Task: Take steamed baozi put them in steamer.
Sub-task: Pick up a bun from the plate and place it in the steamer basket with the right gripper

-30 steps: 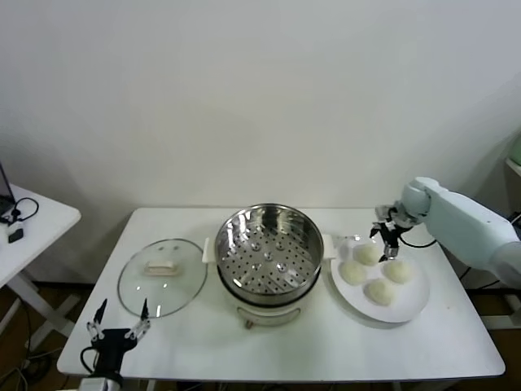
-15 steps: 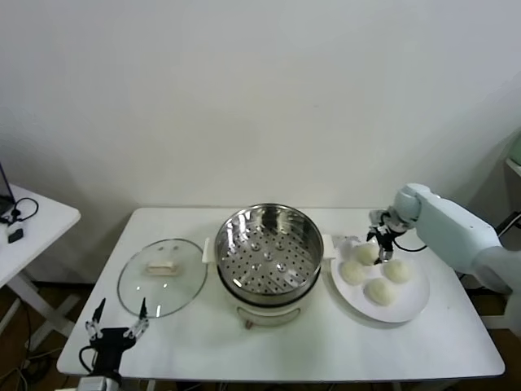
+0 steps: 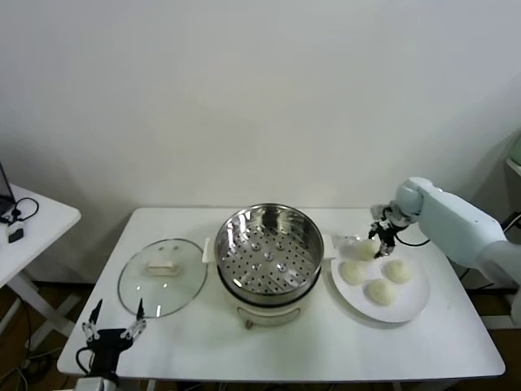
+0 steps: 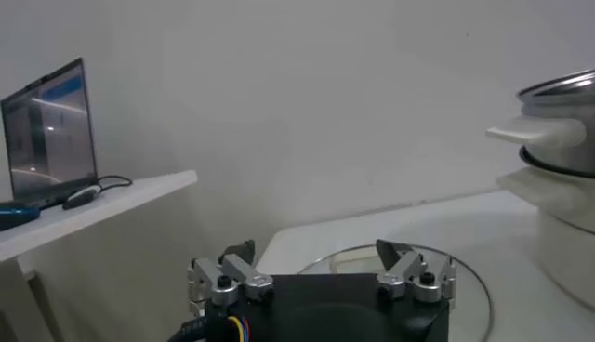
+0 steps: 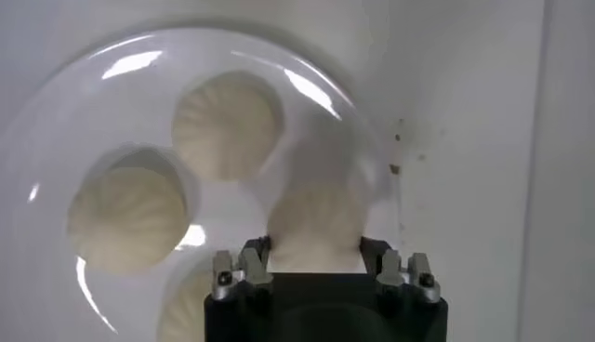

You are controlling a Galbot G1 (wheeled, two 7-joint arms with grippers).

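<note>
Baozi and steamer, current state.
Steamer: round shiny steel pot on cream-white base, upright at table centre, perforated tray bare. Four cream-white pleated baozi to its right: three resting clustered together, the fourth between the right gripper's fingers.

Shiny perforated steel steamer

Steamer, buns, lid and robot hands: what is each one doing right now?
Steamer: open, tray bare.
Lid: off, flat on the table beside the steamer.
Buns: three on the plate; fourth bun between the right gripper's jaws.
Left gripper: open, idle at the table's near edge.
</note>
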